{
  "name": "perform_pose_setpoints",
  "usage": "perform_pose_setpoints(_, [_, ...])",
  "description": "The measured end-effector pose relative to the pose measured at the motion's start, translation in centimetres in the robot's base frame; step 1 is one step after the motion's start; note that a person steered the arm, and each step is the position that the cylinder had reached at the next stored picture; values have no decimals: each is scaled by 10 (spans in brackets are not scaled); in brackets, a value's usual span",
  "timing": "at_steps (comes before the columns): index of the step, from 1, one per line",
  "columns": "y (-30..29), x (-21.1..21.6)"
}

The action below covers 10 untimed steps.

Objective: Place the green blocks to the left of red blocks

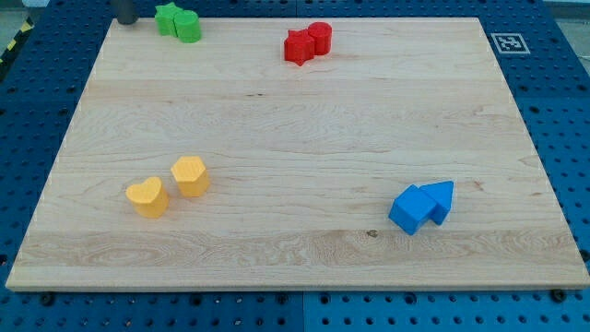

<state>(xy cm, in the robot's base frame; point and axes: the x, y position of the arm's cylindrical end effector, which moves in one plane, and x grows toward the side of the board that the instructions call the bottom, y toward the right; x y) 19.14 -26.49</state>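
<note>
Two green blocks stand together at the view's top left: a green star (pixel 167 17) and a green cylinder (pixel 188 26) touching its right side. Two red blocks stand together at the top middle: a red star (pixel 299 46) and a red cylinder (pixel 320 38) touching it on the right. The green pair lies well to the left of the red pair. My tip (pixel 125 20) is a dark rod end at the board's top edge, just left of the green star, a small gap away.
A yellow heart (pixel 147 196) and a yellow hexagon (pixel 190 175) sit at the lower left. A blue cube (pixel 411 209) and a blue triangular block (pixel 441 199) sit at the lower right. The wooden board (pixel 295 129) lies on a blue pegboard; a marker tag (pixel 507 42) is at the top right.
</note>
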Motion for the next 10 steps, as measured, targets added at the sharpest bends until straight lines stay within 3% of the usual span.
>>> perform_pose_setpoints(2, [27, 1])
perform_pose_setpoints(4, [120, 0])
perform_pose_setpoints(10, [156, 1])
